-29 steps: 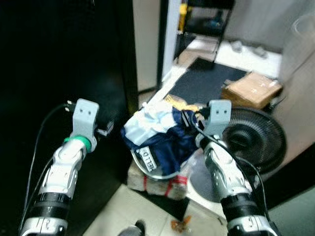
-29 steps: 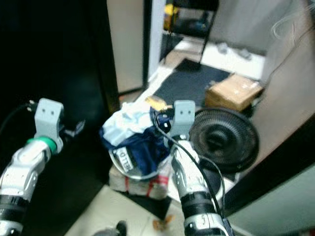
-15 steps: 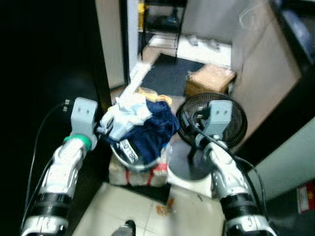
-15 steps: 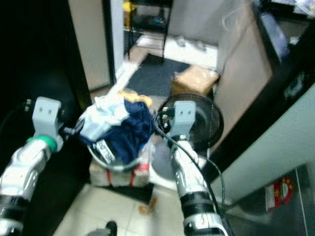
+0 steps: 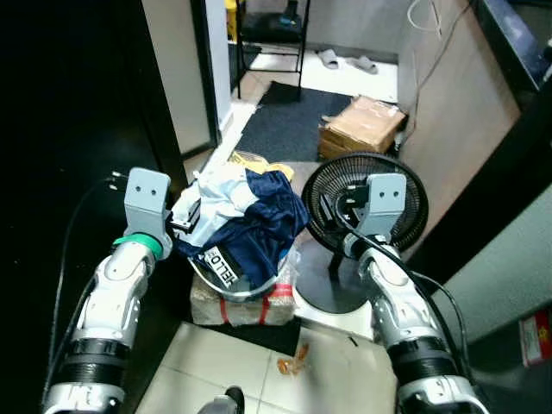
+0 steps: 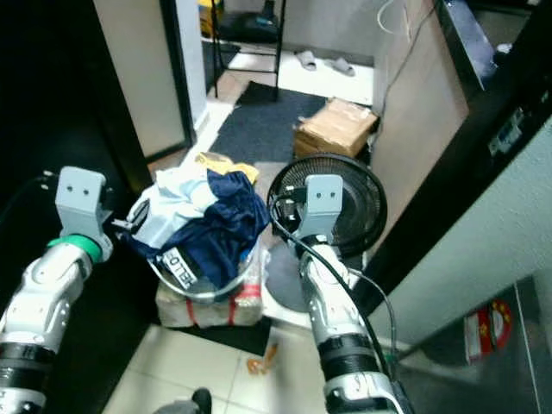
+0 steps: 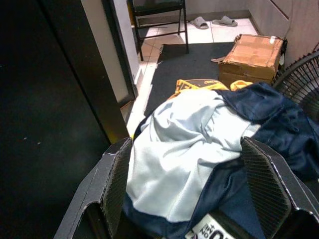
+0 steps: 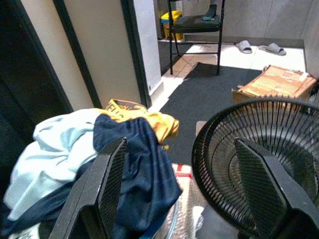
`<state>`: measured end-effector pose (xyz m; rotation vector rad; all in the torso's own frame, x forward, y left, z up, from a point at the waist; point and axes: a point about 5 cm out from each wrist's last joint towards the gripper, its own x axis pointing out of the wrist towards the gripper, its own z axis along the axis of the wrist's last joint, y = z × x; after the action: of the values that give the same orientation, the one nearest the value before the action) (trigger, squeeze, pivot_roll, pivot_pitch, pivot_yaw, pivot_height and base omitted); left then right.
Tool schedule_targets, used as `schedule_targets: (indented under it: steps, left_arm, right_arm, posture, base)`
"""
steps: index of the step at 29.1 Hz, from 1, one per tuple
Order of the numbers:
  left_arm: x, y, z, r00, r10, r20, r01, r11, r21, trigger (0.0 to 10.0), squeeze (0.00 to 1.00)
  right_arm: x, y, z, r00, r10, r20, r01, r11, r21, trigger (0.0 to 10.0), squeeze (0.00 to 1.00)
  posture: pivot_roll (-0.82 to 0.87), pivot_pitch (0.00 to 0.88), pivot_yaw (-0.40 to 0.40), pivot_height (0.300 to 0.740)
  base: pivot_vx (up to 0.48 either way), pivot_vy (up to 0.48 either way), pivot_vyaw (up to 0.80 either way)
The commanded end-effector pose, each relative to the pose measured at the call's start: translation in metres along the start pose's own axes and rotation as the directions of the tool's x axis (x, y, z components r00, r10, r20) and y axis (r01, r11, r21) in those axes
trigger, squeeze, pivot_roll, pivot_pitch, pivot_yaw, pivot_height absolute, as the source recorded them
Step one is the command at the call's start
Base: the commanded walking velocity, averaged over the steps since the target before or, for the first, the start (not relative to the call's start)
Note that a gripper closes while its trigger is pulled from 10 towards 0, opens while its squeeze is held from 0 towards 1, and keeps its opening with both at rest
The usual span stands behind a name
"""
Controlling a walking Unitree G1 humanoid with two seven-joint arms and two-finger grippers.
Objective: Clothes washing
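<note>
Both eye views look forward and down from the head onto the pile of clothes (image 5: 246, 226) and the fan (image 5: 366, 207) on the floor. Each wrist view looks along its own fingers, close in, and both share the clothes, fan and cardboard box (image 7: 254, 50).

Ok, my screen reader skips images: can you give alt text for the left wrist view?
A heap of clothes, pale blue over navy with some yellow behind, lies between the left end effector's open black fingers. Beyond it are a dark mat and a cardboard box.

Tiled floor (image 5: 216, 379), wrapped block (image 5: 233, 306), black floor fan (image 5: 366, 211), dark mat (image 5: 293, 129), cardboard box (image 5: 366, 125), slippers (image 5: 345, 60)
</note>
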<state>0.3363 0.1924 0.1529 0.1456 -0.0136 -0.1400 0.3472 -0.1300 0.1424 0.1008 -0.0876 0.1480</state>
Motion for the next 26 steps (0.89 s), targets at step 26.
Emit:
schedule_targets:
  steps: [26]
  left_arm:
    - [-0.0006, 0.0030, -0.0078, 0.999, 0.033, -0.034, -0.032, 0.999, 0.011, 10.0, 0.00]
  right_arm:
    - [0.0007, 0.0040, -0.0022, 1.000, 0.019, -0.011, -0.019, 1.000, -0.001, 10.0, 0.00]
  posture:
    - [0.05, 0.056, 0.007, 0.740]
  base:
    - [0.246, 0.000, 0.00]
